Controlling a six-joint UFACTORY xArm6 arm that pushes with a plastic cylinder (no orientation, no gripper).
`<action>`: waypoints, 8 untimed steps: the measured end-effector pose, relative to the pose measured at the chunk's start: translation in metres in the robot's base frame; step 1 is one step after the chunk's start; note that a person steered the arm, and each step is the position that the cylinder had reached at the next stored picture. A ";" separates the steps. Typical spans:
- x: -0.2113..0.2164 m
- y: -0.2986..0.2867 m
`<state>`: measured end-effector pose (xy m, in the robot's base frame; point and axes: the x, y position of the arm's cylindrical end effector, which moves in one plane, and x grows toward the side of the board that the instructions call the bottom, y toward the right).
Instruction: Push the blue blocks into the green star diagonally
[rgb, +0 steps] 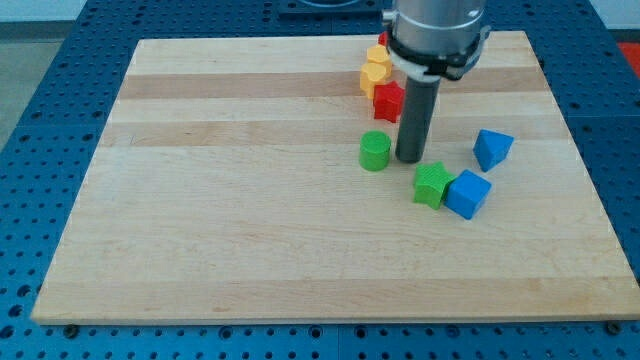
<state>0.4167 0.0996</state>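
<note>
Partly hidden behind my tip (410, 159): red block (389, 100).

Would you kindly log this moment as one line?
my tip right of green cylinder, behind green star | blue cube touching star | blue block apart

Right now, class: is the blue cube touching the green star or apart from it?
Touching: the blue cube presses against the green star on the star's right in the view, no board showing between them.
</note>
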 end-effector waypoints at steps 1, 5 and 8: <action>-0.042 0.032; 0.057 0.011; 0.021 0.156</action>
<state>0.4374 0.2555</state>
